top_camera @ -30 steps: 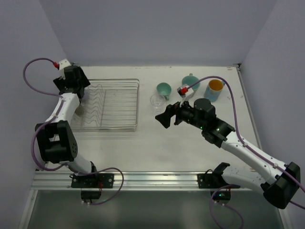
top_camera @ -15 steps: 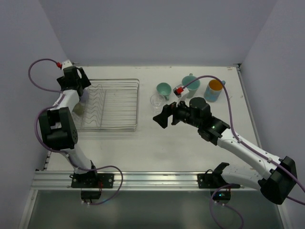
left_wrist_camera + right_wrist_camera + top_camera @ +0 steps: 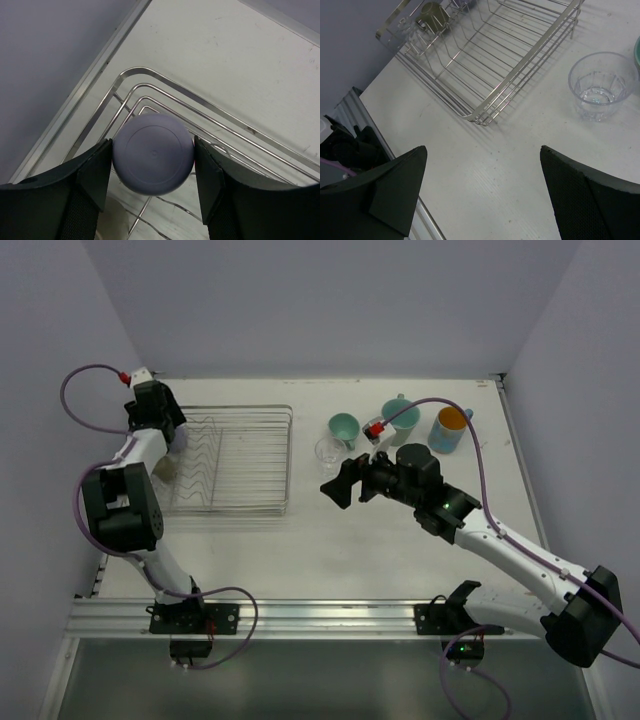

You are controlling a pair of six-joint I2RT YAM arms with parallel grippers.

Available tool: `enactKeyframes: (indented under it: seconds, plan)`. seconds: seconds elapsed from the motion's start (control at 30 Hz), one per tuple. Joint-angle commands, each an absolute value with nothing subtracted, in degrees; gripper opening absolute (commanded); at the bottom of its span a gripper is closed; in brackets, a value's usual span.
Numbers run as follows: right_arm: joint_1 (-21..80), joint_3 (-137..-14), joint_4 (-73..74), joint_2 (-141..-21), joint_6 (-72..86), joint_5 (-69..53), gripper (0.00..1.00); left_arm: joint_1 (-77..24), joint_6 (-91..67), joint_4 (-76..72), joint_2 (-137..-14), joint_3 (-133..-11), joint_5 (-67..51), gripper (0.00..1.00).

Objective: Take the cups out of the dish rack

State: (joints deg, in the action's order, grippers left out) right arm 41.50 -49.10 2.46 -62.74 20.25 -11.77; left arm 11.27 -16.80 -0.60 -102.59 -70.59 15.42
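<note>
The silver wire dish rack (image 3: 240, 462) lies at the table's left. At its far left corner my left gripper (image 3: 166, 436) is shut on an upside-down lavender cup (image 3: 152, 152), and both pads (image 3: 100, 167) press its sides. A beige cup (image 3: 433, 13) sits in the same end of the rack (image 3: 510, 55). My right gripper (image 3: 338, 485) hovers open over bare table right of the rack, nothing between its fingers (image 3: 395, 185). A clear glass (image 3: 328, 451), two mint-green mugs (image 3: 344, 427) (image 3: 400, 415) and a blue mug with orange inside (image 3: 450, 428) stand on the table.
Walls close in on the left, back and right. A metal rail (image 3: 75, 112) runs along the table's left edge just beside the rack (image 3: 210, 120). An aluminium rail (image 3: 320, 618) carries both arm bases at the near edge. The clear glass (image 3: 602, 92) stands close to the rack's right end.
The left gripper's jaws have closed from wide open onto the lavender cup. The right arm shifted slightly left and stayed open.
</note>
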Motion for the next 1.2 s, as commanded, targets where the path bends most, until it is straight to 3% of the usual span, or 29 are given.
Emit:
enactKeyframes:
  seconds: [0.0,0.13,0.23,0.53,0.83,1.17]
  plan:
    - [41.5,-51.3,-1.1,-62.6,21.5,-12.8,0.97,11.7,-17.6,-3.1,-96.8,-70.1,16.4,0.35]
    - [41.6,-52.2,-4.2,-62.7,24.3,-14.2,0.97,11.7,-19.9,-2.4,-91.5,-69.6,15.0,0.23]
    - [41.6,-52.4,-7.0,-62.8,27.1,-14.7,0.97,11.7,-21.7,-1.5,-87.2,-69.2,13.5,0.2]
    - [41.5,-55.4,-14.1,-66.4,35.1,-18.9,0.97,10.9,-30.9,-1.8,-69.6,-62.8,3.0,0.16]
    - [41.6,-51.1,-38.7,-69.1,47.5,-23.8,0.97,8.0,-52.5,-13.0,-51.5,-50.7,-24.8,0.15]
    - [41.9,-57.4,-39.5,-75.4,49.0,-27.8,0.97,0.6,-69.7,-30.5,-43.9,-39.4,-37.3,0.16]
